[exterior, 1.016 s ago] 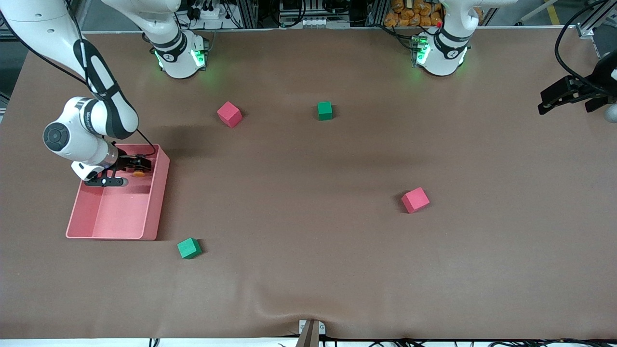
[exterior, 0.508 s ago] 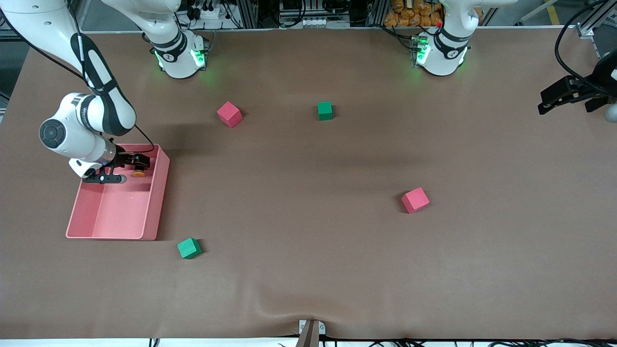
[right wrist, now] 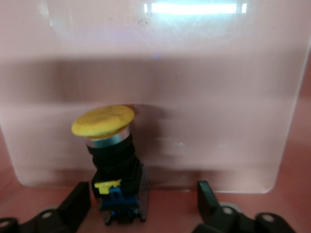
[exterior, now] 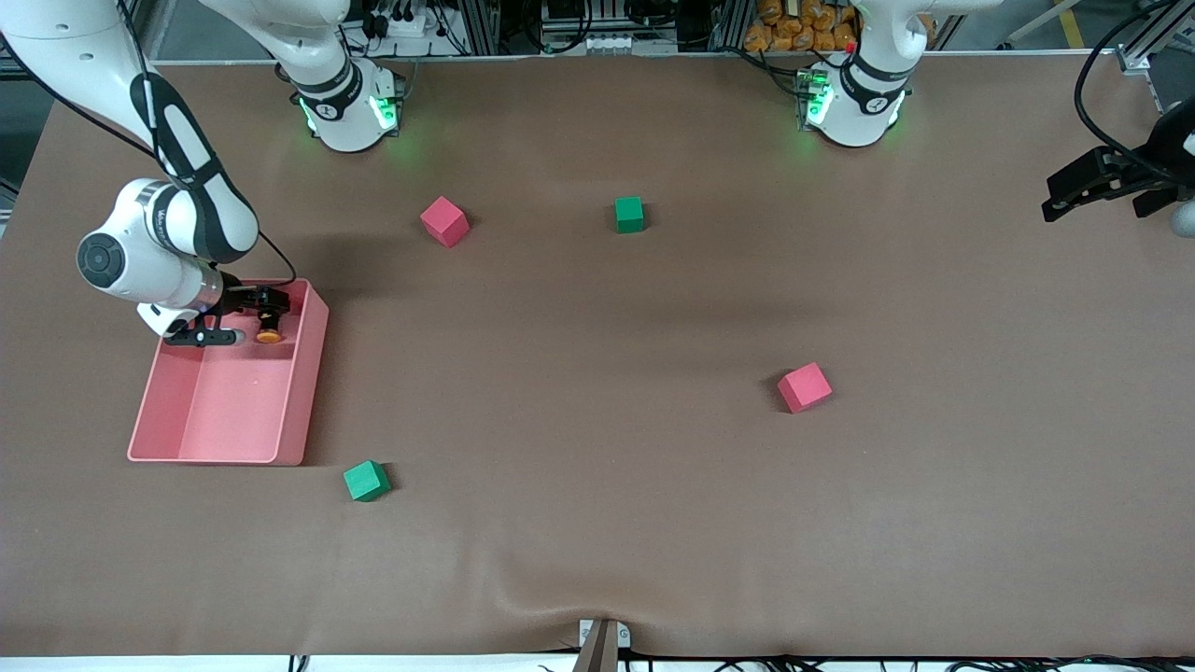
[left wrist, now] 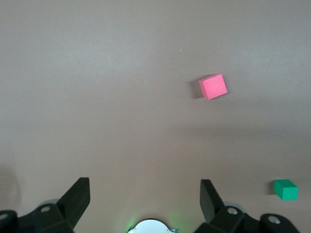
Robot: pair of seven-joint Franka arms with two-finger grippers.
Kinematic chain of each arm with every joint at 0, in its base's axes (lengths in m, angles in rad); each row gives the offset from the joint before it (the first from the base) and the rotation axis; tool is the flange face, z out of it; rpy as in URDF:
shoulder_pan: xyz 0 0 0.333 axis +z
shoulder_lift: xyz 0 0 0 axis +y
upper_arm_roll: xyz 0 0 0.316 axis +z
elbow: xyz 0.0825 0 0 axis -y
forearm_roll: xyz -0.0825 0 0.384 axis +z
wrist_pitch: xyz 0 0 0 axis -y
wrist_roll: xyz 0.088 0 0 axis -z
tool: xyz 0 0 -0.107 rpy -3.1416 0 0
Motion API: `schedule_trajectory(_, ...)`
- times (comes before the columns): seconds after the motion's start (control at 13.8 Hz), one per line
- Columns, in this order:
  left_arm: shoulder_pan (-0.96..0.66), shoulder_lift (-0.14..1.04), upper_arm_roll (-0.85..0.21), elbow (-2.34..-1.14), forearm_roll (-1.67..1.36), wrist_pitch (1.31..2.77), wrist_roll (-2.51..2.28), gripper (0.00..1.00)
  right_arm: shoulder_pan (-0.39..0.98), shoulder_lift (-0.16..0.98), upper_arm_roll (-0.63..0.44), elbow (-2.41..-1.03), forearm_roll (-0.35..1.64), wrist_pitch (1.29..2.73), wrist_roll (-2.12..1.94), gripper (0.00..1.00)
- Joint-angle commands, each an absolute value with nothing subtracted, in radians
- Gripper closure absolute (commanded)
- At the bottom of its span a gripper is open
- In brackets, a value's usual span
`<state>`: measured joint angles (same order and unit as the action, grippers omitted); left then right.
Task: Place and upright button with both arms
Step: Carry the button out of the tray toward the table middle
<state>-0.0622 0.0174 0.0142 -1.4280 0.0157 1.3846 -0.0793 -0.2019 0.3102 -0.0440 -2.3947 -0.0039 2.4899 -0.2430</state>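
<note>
DUAL-ARM RIG, FRONT CAM: The right arm reaches down from the upper corner of the frame at its own end of the table [exterior: 597,523]. It puts the right gripper [exterior: 269,313] low inside a pink tray [exterior: 303,392], at the tray's end farther from the front cam. The jaws are spread apart and clamp nothing.

The button [exterior: 270,334] sits betw. the two fingers [right wrist: 80,199] w/o clear contact on either side. It lies on its side on the tray floor, orange cap toward the front cam and black-and-blue body toward the tray's far wall. It is close to the tray wall at the bottom of the right wrist view, and in that view it is nearer to one finger than to the other.

The left arm waits. The left gripper [exterior: 1102,191] hangs in the upper part of the frame at the left arm's end, jaws wide and empty, over bare table.

Four cubes lie on the brown cover. A red cube [exterior: 443,221] and a green cube [exterior: 629,214] are in the upper-centre area. A second red cube [exterior: 804,386] is at mid-height toward the left arm's end. A second green cube [exterior: 366,481] is in the lower part, just off the tray's nearest corner.
</note>
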Motion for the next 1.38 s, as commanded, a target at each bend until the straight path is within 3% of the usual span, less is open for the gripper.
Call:
schedule_trajectory(0.0, -0.057, 0.023, 0.012, -1.411, 0.006, 1.376, -0.061, 0.00, -0.216, 0.308, -0.031, -2.407, -0.018, 2.496, -0.253, 0.92)
schedule_trajectory(0.73, -0.057, 0.023, 0.012, -1.413, 0.006, 1.376, -0.061, 0.00, -0.207, 0.244, -0.023, -2.349, -0.018, 2.471, -0.295, 1.00)
schedule_trajectory(1.31, -0.057, 0.023, 0.014, -1.413, 0.006, 1.376, -0.061, 0.00, 0.041, 0.233, -0.023, -1.987, -0.009, 2.053, -0.284, 1.00)
